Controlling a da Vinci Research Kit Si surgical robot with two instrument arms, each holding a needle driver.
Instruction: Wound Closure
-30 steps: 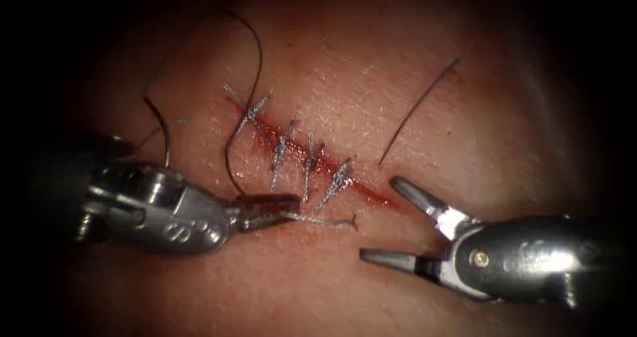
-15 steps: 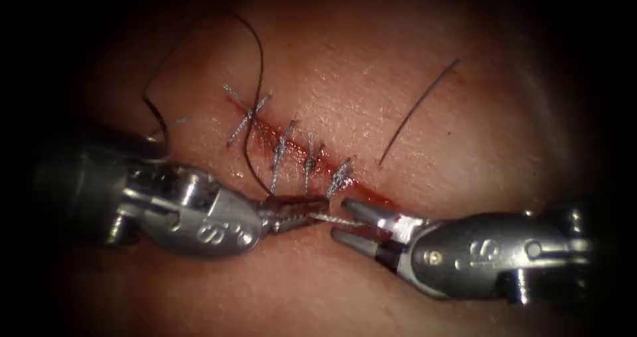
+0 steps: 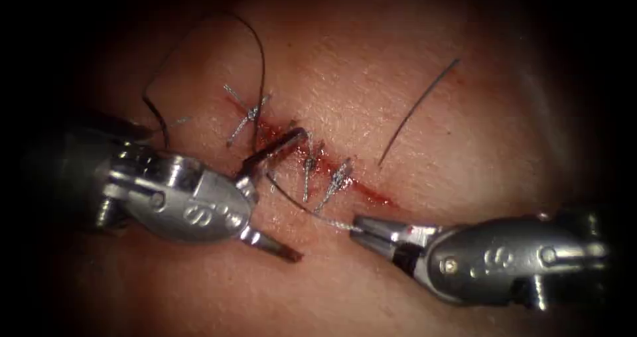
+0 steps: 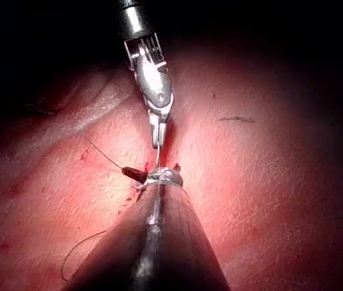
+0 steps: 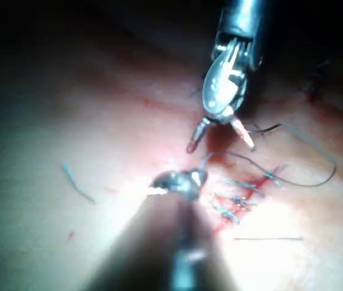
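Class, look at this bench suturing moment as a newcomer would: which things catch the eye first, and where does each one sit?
First, the red cut running slantwise across the tissue, crossed by a row of grey knotted stitches. Next, the left tool, its jaws spread wide open, one resting on the cut among the stitches. Opposite, the right tool has its jaws shut on the thread just below the cut's lower end, with a loose cut thread end lying to the right.

The tissue (image 3: 411,257) carries a stitched cut (image 3: 312,161) at centre, and a loose thread end (image 3: 417,111) upper right.
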